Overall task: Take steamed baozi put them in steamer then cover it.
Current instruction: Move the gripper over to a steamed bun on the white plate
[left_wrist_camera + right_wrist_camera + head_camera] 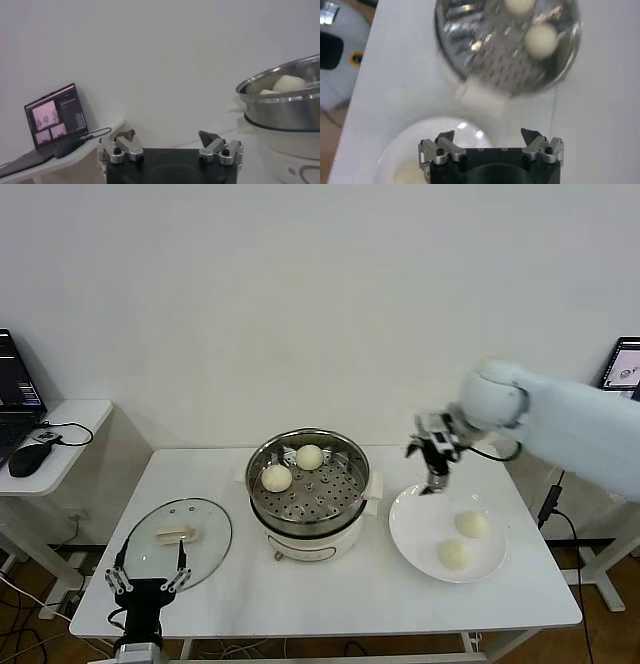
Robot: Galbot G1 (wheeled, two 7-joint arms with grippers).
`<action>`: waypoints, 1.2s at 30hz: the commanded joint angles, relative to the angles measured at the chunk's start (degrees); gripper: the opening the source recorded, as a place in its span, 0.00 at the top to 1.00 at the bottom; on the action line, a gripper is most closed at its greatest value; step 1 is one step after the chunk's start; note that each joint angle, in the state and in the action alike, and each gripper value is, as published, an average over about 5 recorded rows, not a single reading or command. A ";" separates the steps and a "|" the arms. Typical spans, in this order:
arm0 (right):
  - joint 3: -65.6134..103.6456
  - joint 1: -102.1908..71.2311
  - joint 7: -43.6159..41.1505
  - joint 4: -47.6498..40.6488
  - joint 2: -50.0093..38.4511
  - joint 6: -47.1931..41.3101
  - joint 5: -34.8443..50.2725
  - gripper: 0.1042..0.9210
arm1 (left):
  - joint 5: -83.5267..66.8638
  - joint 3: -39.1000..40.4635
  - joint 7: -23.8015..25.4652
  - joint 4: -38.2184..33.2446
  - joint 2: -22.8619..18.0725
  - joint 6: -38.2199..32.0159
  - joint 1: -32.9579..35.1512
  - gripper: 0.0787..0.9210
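Steamer (308, 484) mid tabletop (330, 594) with two steamed baozi (277, 478) inside, cover (178, 539) flat at its left, plate (425, 534) at right with two more, right end effector (433, 459) released above plate's far edge, left end effector (148, 572) released by cover

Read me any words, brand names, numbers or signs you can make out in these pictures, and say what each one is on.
No text can be read.
Open black laptop on the white side table: windows show on its screen, any lettering too small.
Dark monitor screen at the right edge: an image, nothing legible.
White electric pot base under the shiny perforated steel steamer: small front marks, too blurred.
Round glass lid and flat white round plate: no print seen.
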 commanded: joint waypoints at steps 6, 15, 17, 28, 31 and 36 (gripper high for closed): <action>16.14 -27.33 -0.11 -1.11 -8.21 4.34 -13.68 0.12 | 0.89 -0.07 -0.07 1.14 -0.22 -0.05 0.20 0.12; 17.53 -31.12 0.93 -3.69 -6.31 4.15 -15.68 0.12 | 1.04 0.01 -0.20 1.96 -0.17 -0.16 0.22 0.12; 17.79 -31.46 1.33 -4.47 -5.64 4.09 -15.76 0.12 | 1.02 0.03 -0.19 2.04 -0.08 -0.17 0.19 0.12; 17.56 -31.79 2.69 -7.10 -1.95 3.53 -15.91 0.12 | 0.96 -0.13 -0.22 2.05 0.23 -0.21 0.12 0.12; 17.74 -31.95 3.17 -8.20 -0.67 3.49 -16.04 0.12 | 0.98 -0.08 -0.21 2.22 0.21 -0.24 0.03 0.12; 17.88 -32.06 3.53 -9.09 0.85 3.30 -16.01 0.13 | 1.02 -0.02 -0.21 2.50 0.22 -0.26 -0.14 0.12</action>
